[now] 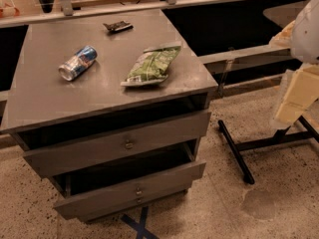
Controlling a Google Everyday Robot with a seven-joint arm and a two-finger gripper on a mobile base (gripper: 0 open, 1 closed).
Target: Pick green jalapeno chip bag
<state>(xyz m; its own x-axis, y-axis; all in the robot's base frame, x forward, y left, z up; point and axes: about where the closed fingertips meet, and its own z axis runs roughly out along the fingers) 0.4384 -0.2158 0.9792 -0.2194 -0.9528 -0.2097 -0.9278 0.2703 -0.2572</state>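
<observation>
The green jalapeno chip bag (151,65) lies flat on the right half of the grey cabinet top (45,88), its long axis running from the front left to the back right. Its silvery sealed ends show at both ends. My gripper (291,106), pale yellow under a white arm, hangs at the right edge of the view. It is off to the right of the cabinet, well apart from the bag and level with the front part of the cabinet top in the picture. It holds nothing that I can see.
A blue and silver drink can (77,62) lies on its side on the left of the top. A small dark flat object (117,27) lies near the back edge. Two drawers (124,143) stand slightly open below. A black stand base (239,153) is on the floor at the right.
</observation>
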